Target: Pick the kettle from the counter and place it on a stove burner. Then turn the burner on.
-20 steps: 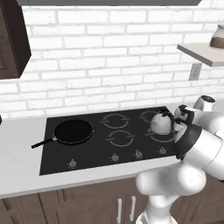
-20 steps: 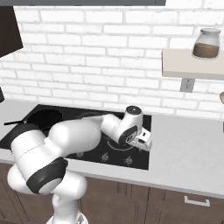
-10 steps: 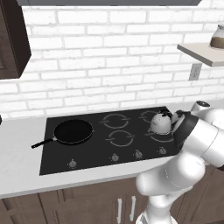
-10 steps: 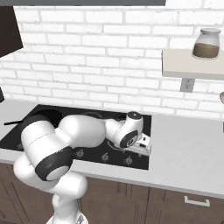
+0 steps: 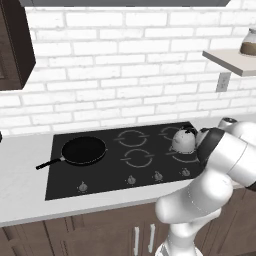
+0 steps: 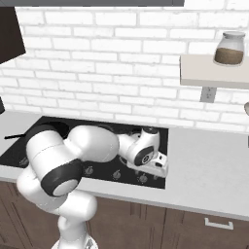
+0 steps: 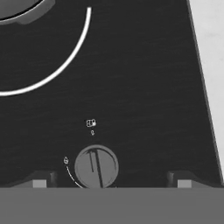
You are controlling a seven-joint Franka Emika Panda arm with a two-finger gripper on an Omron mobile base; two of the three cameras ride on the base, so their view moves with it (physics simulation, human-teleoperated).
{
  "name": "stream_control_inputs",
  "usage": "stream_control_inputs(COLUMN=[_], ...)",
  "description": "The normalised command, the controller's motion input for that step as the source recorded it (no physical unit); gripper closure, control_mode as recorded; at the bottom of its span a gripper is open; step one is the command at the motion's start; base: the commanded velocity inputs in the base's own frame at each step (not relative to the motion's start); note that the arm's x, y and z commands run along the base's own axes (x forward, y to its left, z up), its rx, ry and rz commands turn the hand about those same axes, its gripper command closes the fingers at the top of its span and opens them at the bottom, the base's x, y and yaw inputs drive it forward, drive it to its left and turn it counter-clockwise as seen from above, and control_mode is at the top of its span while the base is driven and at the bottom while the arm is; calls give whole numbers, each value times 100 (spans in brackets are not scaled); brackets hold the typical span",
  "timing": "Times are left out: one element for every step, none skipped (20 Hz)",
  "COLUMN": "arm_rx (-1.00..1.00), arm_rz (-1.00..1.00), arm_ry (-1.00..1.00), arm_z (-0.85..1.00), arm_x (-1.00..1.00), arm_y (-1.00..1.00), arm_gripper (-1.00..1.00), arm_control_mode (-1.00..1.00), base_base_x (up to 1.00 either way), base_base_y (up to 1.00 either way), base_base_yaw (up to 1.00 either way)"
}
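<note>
Small unreadable symbols (no words) beside the knob (image 7: 96,166).

Arm bent low fwd, pincer (image 7: 108,180) wide open, pointing down

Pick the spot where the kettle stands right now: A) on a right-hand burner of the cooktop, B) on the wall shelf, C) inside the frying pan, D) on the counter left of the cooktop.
A: the kettle stands on the black cooktop over a right-hand burner ring, well apart from the frying pan.
</note>
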Motion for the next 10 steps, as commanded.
stream_control_inputs(arm_rx=[0,0,0,0,0,0,0,0,0,0], arm_rz=[0,0,0,0,0,0,0,0,0,0], arm_ry=[0,0,0,0,0,0,0,0,0,0], arm_z=[-22,-19,-26,-23,-19,-6,-1,-6,-9,-15], arm_x=[0,0,0,0,0,0,0,0,0,0], arm_y=[26,34,40,36,27,21,18,6,0,0], arm_gripper=[-100,-100,-100,-100,-100,-100,-100,-100,-100,-100], arm_control_mode=[-100,-100,-100,-100,-100,-100,-100,-100,-100,-100], base_base_x=[0,0,0,0,0,0,0,0,0,0], base_base_y=[0,0,0,0,0,0,0,0,0,0], base_base_yaw=[0,0,0,0,0,0,0,0,0,0])
